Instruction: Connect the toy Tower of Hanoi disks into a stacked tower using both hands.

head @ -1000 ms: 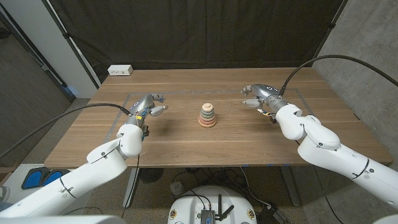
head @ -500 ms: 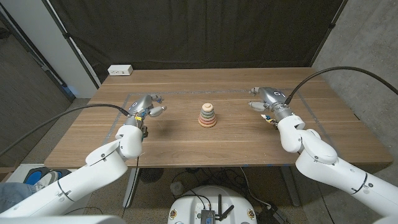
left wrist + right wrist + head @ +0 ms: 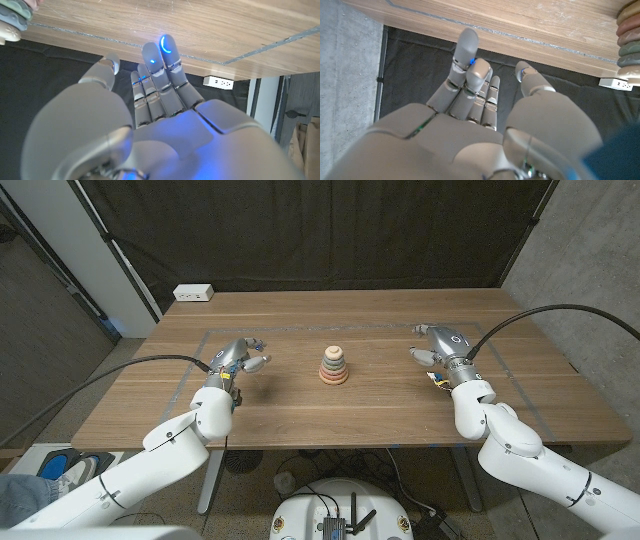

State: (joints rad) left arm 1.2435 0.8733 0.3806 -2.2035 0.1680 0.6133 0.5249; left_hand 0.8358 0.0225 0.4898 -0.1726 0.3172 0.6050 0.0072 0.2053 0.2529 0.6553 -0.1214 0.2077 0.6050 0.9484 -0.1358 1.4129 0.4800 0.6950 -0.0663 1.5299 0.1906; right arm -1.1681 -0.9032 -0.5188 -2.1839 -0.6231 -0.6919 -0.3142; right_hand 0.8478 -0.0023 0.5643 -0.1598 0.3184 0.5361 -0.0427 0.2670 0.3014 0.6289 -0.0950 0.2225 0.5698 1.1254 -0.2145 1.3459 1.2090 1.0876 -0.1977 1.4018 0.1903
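Stacked tower (image 3: pixel 334 367) on table (image 3: pixel 300 410), midway between both hands

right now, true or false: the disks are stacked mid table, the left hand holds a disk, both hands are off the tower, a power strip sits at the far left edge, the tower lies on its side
1. The tower stands stacked mid table. True.
2. The left hand holds a disk. False: it holds nothing, fingers apart.
3. Both hands are off the tower. True: the right hand is also well clear of it.
4. A power strip sits at the far left edge. True.
5. The tower lies on its side. False: it stands upright.
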